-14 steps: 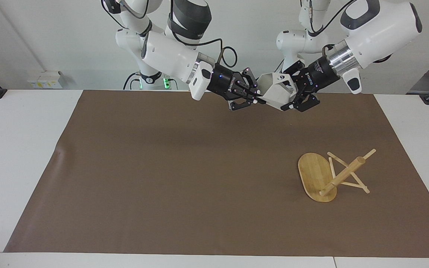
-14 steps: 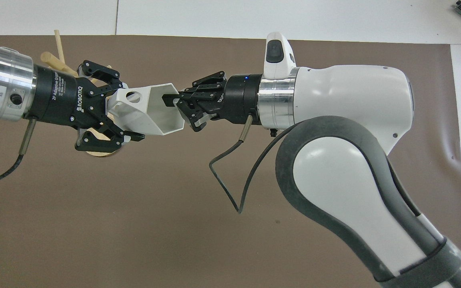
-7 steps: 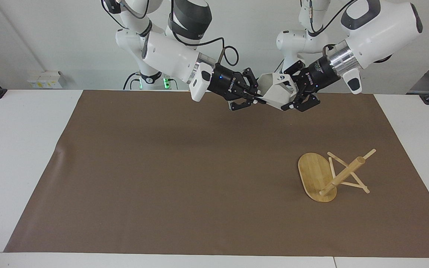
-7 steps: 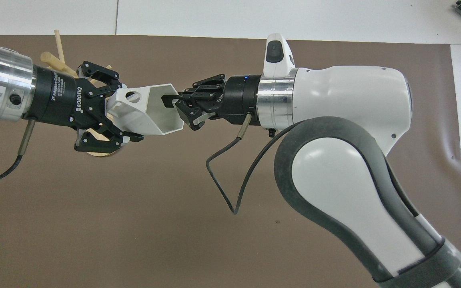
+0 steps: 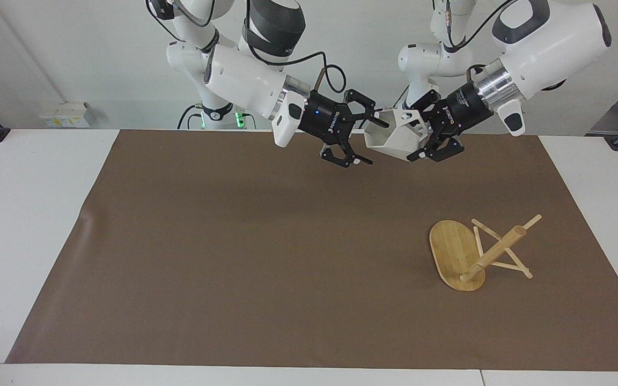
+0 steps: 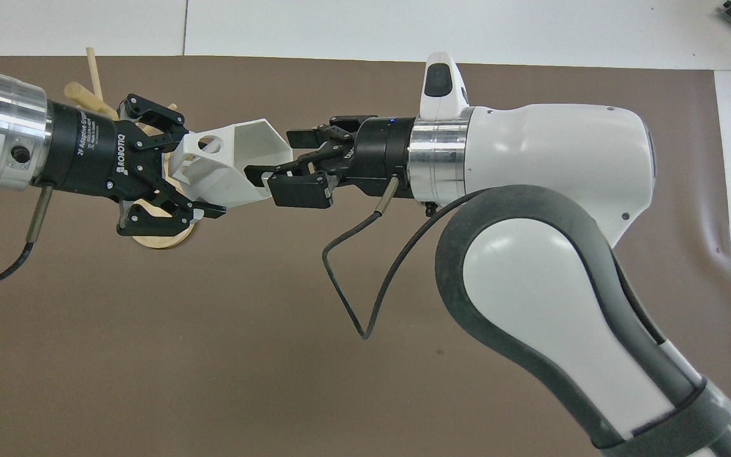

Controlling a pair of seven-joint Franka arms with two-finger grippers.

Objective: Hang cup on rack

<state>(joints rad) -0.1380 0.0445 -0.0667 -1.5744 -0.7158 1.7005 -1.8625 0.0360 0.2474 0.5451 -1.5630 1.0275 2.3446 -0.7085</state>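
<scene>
Left gripper [image 5: 417,143]: clamping the cup [image 5: 392,136] by its base, aloft.
Right gripper [image 5: 365,135]: spread wide, gripping nothing.
Rack [image 5: 478,252]: standing upright.
Risk: hanging onto pegs, cup sliding off.

White table [image 5: 30,225], brown mat [image 5: 266,257] across it, pale wall [image 5: 62,48], white wall outlet box [image 5: 65,115]

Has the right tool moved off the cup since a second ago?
Yes. The right tool has opened and let go of the cup's rim, backing toward its own end of the brown mat; the left tool holds the cup.
</scene>
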